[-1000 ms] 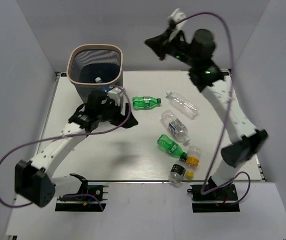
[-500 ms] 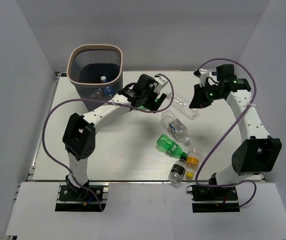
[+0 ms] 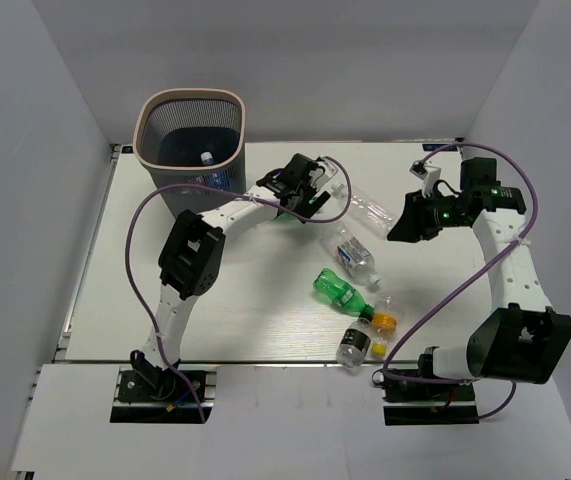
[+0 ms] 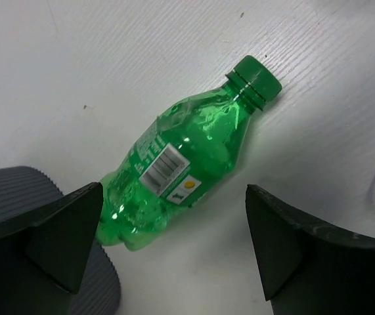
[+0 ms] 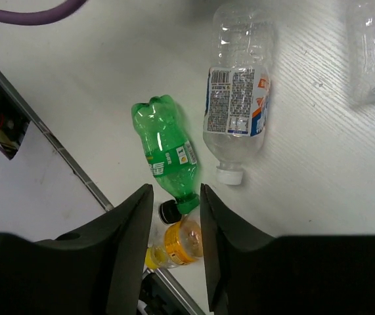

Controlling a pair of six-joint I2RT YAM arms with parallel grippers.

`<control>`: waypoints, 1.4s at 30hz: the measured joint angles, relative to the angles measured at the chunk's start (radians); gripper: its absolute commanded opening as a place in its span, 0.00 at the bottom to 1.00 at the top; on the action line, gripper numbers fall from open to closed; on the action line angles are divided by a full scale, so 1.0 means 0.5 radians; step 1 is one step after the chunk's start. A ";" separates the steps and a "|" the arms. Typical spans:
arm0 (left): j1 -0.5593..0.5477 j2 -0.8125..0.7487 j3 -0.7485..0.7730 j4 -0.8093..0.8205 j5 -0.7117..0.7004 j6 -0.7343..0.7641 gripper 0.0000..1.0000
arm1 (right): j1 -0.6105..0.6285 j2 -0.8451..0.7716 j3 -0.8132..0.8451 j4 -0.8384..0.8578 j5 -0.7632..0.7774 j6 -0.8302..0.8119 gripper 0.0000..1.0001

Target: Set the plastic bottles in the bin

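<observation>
The bin (image 3: 190, 130) stands at the far left with two bottles (image 3: 208, 158) showing inside. My left gripper (image 3: 300, 190) is open, just above a green bottle (image 4: 187, 164) that lies on the table; the bottle's base lies between the fingers (image 4: 69, 230). My right gripper (image 3: 407, 224) hovers empty, its jaws a narrow gap apart, to the right of a clear bottle (image 3: 367, 208). Below it lie a clear bottle with a blue-orange label (image 5: 236, 108), a second green bottle (image 5: 164, 154), an orange-label bottle (image 5: 182, 239) and a black-label bottle (image 3: 353, 345).
The table's near edge rail (image 5: 56, 151) runs just beyond the orange-label and black-label bottles. The white enclosure walls (image 3: 45, 200) close in the table on the left, right and back. Purple cables (image 3: 435, 300) loop from both arms.
My left arm swung from beside the bin to the right, over the green bottle. My right arm came down from high at the back to hover over the right side of the table.
</observation>
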State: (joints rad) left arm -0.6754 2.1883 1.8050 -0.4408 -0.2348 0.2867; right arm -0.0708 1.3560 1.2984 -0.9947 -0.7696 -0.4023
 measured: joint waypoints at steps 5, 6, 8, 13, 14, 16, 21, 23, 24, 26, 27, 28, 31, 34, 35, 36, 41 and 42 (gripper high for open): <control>0.005 0.168 0.106 0.054 0.034 0.107 0.99 | -0.021 -0.066 -0.073 -0.017 -0.025 -0.050 0.42; 0.009 0.192 0.107 0.060 0.053 0.123 0.99 | -0.027 -0.081 -0.076 -0.029 -0.026 -0.056 0.42; 0.019 0.218 0.107 0.063 0.083 0.153 0.99 | -0.042 -0.110 -0.077 -0.047 -0.033 -0.073 0.42; 0.068 0.233 0.093 0.063 0.156 0.156 0.79 | -0.066 -0.157 -0.105 -0.050 -0.072 -0.100 0.42; 0.070 0.233 0.089 0.064 0.173 0.147 0.73 | -0.066 -0.157 -0.117 -0.047 -0.084 -0.098 0.42; 0.080 0.232 0.084 0.070 0.184 0.137 0.56 | -0.068 -0.157 -0.145 -0.040 -0.098 -0.093 0.44; 0.052 0.164 0.029 0.043 0.237 0.063 0.42 | -0.068 -0.144 -0.188 0.043 -0.113 -0.065 0.90; 0.027 0.108 0.005 0.006 0.284 -0.001 0.41 | -0.068 -0.130 -0.210 0.114 -0.091 -0.088 0.90; 0.014 0.072 0.003 -0.017 0.308 -0.039 0.39 | -0.068 -0.122 -0.226 0.152 -0.076 -0.091 0.90; -0.006 -0.032 0.009 -0.050 0.362 -0.123 0.39 | -0.068 -0.112 -0.268 0.230 -0.034 -0.093 0.90; -0.015 -0.086 0.030 -0.071 0.385 -0.160 0.39 | -0.068 -0.107 -0.286 0.261 -0.017 -0.092 0.90; -0.023 -0.141 0.085 -0.099 0.404 -0.200 0.39 | -0.068 -0.103 -0.303 0.291 0.000 -0.090 0.84; -0.027 -0.288 0.356 -0.117 0.436 -0.327 0.39 | -0.068 -0.092 -0.332 0.388 0.022 -0.064 0.46; -0.009 -0.482 0.555 -0.083 0.422 -0.423 0.39 | -0.068 -0.084 -0.345 0.462 0.007 -0.043 0.00; -0.002 -0.564 0.600 -0.061 0.399 -0.449 0.39 | -0.068 -0.082 -0.352 0.491 -0.005 -0.031 0.00; 0.000 -0.650 0.626 -0.040 0.363 -0.468 0.39 | -0.068 -0.079 -0.359 0.510 -0.018 -0.014 0.00; 0.037 -1.048 0.632 0.095 0.011 -0.522 0.34 | -0.064 -0.038 -0.407 0.589 -0.061 0.022 0.15; 0.046 -1.115 0.597 0.123 -0.078 -0.526 0.34 | -0.060 -0.030 -0.411 0.597 -0.061 0.037 0.26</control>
State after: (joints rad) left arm -0.6525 1.6306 2.1033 -0.3794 -0.2737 0.0238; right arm -0.1009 1.3411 1.0927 -0.6964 -0.8001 -0.3836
